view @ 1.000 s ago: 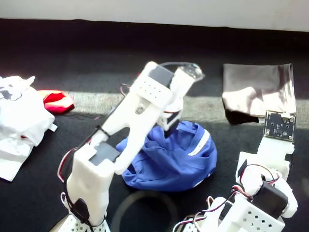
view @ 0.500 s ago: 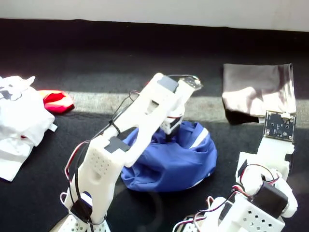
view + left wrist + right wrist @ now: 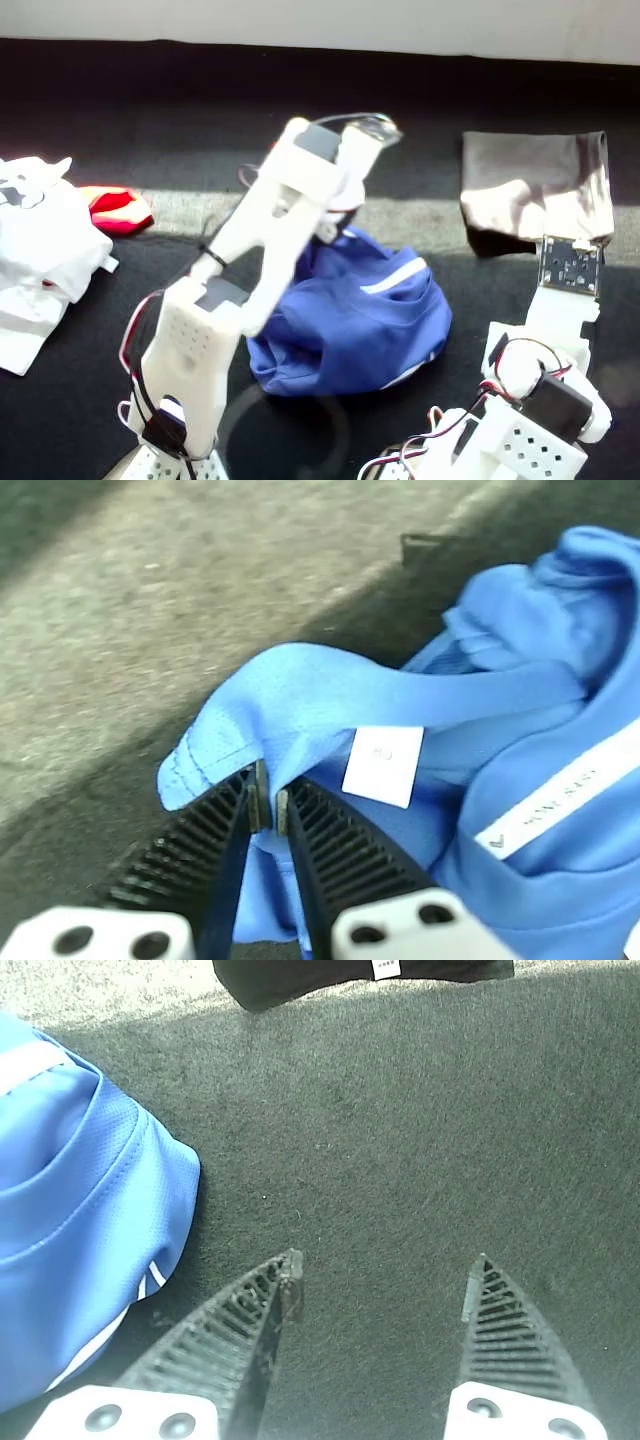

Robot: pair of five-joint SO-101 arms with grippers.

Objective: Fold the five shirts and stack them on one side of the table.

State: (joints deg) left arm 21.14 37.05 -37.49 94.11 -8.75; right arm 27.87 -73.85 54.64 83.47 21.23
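left wrist view: left gripper (image 3: 267, 805) pinches blue shirt (image 3: 520, 750) (tag (image 3: 383, 765) just beside).

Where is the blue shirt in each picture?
High view: the blue shirt lies bunched mid-table.
Left wrist view: a fold of it is pinched in the shut left end effector.
Right wrist view: it lies beside the open right end effector.
Shared landmark: the sunlit strip of table.

The blue shirt (image 3: 330, 685) is fine-meshed cloth, table (image 3: 400, 1130) matt and felt-like, left pincer (image 3: 266, 802) ribbed plastic.
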